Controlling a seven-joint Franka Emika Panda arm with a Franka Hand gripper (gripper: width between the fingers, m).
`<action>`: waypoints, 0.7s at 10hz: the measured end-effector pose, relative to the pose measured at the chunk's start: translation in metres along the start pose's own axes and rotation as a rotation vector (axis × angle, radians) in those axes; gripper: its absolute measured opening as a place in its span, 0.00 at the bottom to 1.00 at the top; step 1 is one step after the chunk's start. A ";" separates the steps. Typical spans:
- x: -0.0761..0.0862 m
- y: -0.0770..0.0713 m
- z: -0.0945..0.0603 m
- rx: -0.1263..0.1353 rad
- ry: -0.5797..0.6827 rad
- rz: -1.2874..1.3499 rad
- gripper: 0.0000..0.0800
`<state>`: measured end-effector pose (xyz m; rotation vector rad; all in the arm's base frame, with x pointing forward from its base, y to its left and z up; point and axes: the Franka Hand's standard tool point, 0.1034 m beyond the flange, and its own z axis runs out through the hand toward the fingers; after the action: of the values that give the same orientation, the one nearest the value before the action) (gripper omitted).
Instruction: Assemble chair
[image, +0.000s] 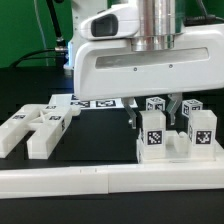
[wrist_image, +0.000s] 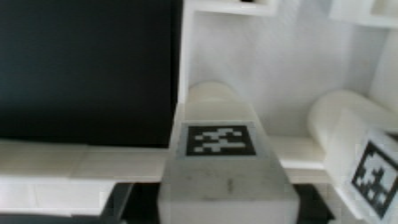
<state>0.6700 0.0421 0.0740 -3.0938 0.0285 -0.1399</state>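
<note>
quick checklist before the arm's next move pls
1. Fingers on both sides of the tagged post: ok, they look closed against it.
2. Post centred between the fingers: ok in the wrist view.
3. Post's tag unobstructed: ok.
4. Clearance to the neighbouring block: cannot tell, it sits close beside.
5. Loose parts out of the way: ok, apart on the exterior view's left.
6. Post's lower end free: cannot tell, hidden.
</note>
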 end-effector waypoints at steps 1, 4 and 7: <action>0.000 0.000 0.000 0.004 0.004 0.105 0.36; 0.000 -0.001 0.001 0.002 0.005 0.419 0.36; -0.001 -0.001 0.001 0.005 0.003 0.720 0.36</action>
<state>0.6696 0.0431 0.0731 -2.8545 1.1050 -0.1109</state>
